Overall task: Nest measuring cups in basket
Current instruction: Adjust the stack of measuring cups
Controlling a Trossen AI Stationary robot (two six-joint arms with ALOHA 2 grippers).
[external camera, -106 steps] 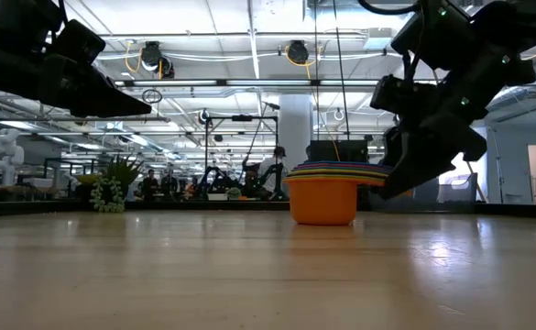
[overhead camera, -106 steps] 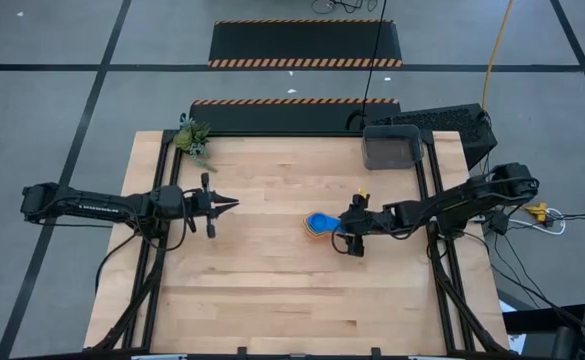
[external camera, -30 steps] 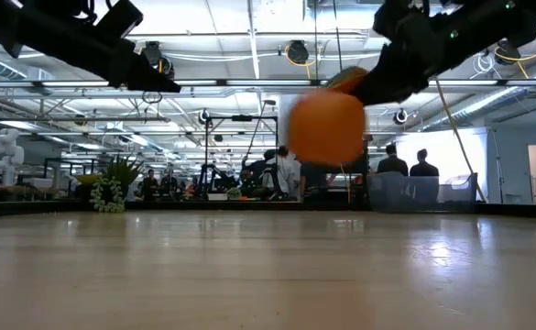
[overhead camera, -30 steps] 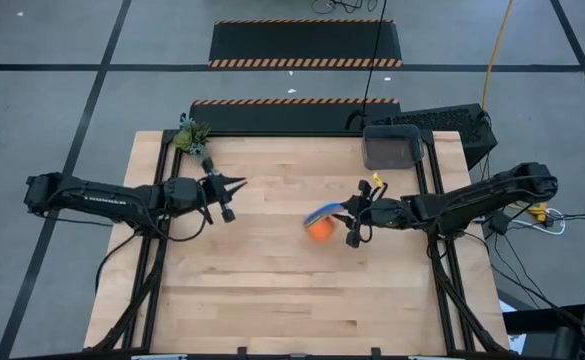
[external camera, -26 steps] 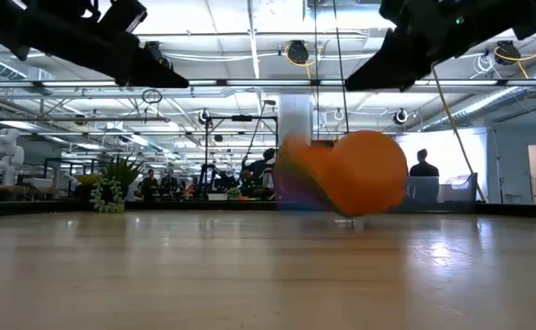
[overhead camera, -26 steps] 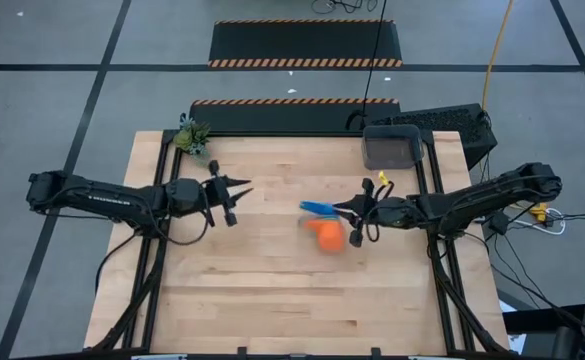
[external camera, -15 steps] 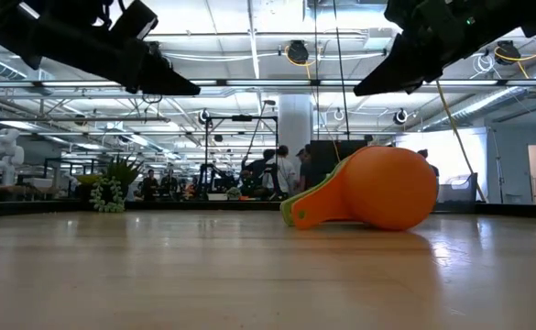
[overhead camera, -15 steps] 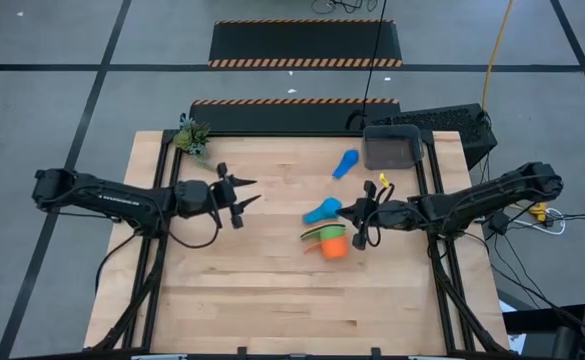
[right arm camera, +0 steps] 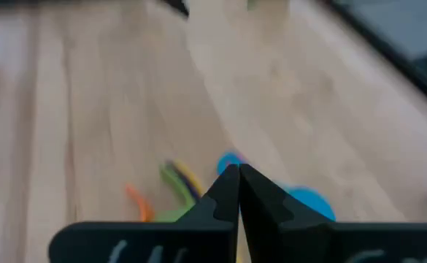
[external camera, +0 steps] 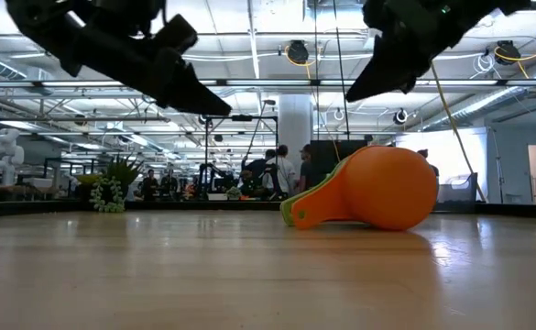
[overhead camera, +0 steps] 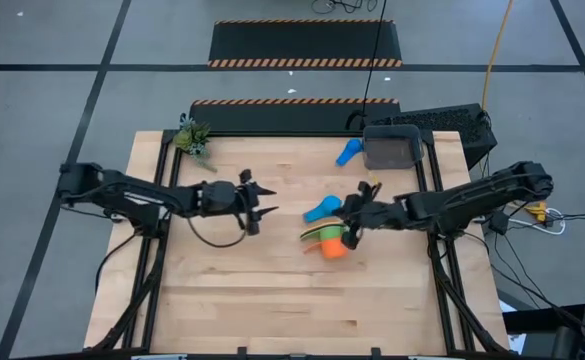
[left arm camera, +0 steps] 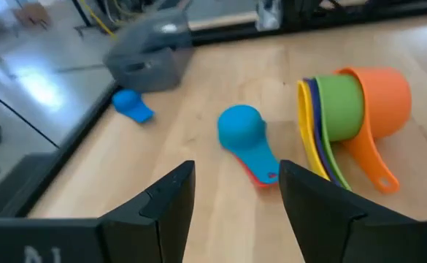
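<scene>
Cups [overhead camera: 327, 241] tipped, partly nested, left gripper [overhead camera: 269, 201] released, right gripper [overhead camera: 350, 231] clenched, empty.

Robotics lab — rigs [external camera: 222, 179], ceiling trusses [external camera: 249, 84].

Wooden table [overhead camera: 232, 290], tipped orange cup stack [overhead camera: 330, 241], two blue cups [overhead camera: 321, 210]; grey basket [overhead camera: 391, 148], small plant [overhead camera: 192, 137]

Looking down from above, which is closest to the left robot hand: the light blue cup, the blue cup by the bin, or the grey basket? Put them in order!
From the left end effector:
1. Light blue cup, mid-table, just past it.
2. Blue cup, near the far edge, beside the basket.
3. Grey basket, far right corner.
</scene>
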